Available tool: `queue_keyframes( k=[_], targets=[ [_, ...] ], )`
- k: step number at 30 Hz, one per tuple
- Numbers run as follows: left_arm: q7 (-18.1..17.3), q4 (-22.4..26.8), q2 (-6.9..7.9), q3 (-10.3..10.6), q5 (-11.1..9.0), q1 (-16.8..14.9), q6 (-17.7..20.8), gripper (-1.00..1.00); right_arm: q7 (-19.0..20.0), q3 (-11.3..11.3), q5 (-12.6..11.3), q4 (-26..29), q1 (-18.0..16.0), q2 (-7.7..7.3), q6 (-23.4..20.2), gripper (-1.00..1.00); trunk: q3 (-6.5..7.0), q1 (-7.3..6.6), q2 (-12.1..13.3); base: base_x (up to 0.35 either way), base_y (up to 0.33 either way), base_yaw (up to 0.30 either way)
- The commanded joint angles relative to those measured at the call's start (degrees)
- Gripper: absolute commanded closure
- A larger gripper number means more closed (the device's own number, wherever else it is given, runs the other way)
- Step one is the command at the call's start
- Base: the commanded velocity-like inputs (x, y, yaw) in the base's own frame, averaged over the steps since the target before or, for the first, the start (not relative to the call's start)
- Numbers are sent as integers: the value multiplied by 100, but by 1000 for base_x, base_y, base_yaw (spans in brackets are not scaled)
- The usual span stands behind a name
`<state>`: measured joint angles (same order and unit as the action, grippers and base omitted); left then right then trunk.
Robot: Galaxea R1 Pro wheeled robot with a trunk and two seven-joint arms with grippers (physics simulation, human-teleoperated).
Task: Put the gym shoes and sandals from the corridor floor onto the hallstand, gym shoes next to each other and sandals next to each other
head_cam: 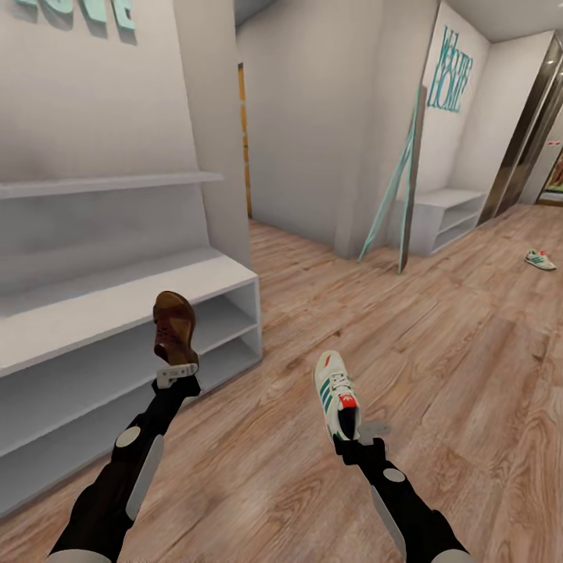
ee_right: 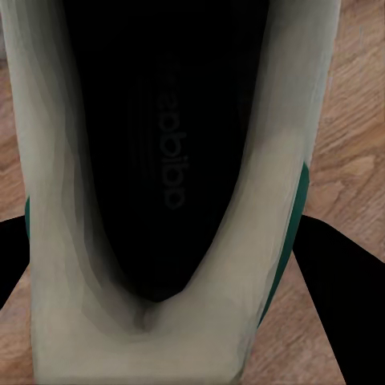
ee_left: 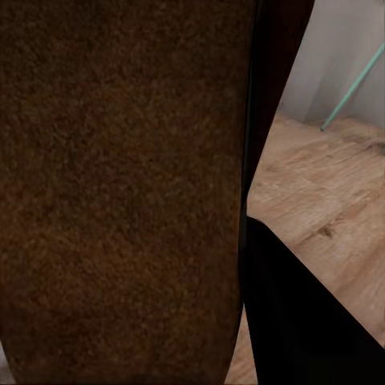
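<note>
Meanwhile left jaws (head_cam: 178,374) clamp one sandal (head_cam: 174,324), right jaws (head_cam: 349,438) one gym shoe (head_cam: 337,392); another shoe (head_cam: 540,259) lies afar.

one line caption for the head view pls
Left gripper holds a brown sandal by the hallstand; right gripper holds a gym shoe.

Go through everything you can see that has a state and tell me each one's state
left gripper: shut on sandal
sandal: held up, off the floor
right gripper: shut on gym shoe
gym shoe: held up, toe forward
second gym shoe: lying on corridor floor
hallstand: shelves bare
</note>
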<state>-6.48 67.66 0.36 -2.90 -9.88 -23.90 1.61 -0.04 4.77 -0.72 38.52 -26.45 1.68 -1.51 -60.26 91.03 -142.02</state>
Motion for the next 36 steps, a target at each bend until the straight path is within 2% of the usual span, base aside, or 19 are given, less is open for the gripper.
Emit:
queue_keyframes(
  k=[1, 16, 25, 36],
  targets=[
    [-38, 1, -1, -9, -40, -2, 15, 100, -4, 7, -7, 7, -1, -1, -16, 100, -5, -1, -2, 0, -32, 295],
    [-38, 1, -1, -9, -40, -4, 15, 100, -4, 7, -7, 7, -1, -1, -16, 100, -5, -1, -2, 0, -4, 295],
    [-38, 5, -1, -9, -40, -3, 15, 100, -4, 7, -7, 7, -1, 1, -16, 100, -5, -1, -2, 0, -191, 295],
    [-38, 5, -1, -9, -40, -3, 19, 100, -4, 7, -7, 7, -1, 0, -16, 100, -5, -1, -2, 0, -16, 295]
  ],
)
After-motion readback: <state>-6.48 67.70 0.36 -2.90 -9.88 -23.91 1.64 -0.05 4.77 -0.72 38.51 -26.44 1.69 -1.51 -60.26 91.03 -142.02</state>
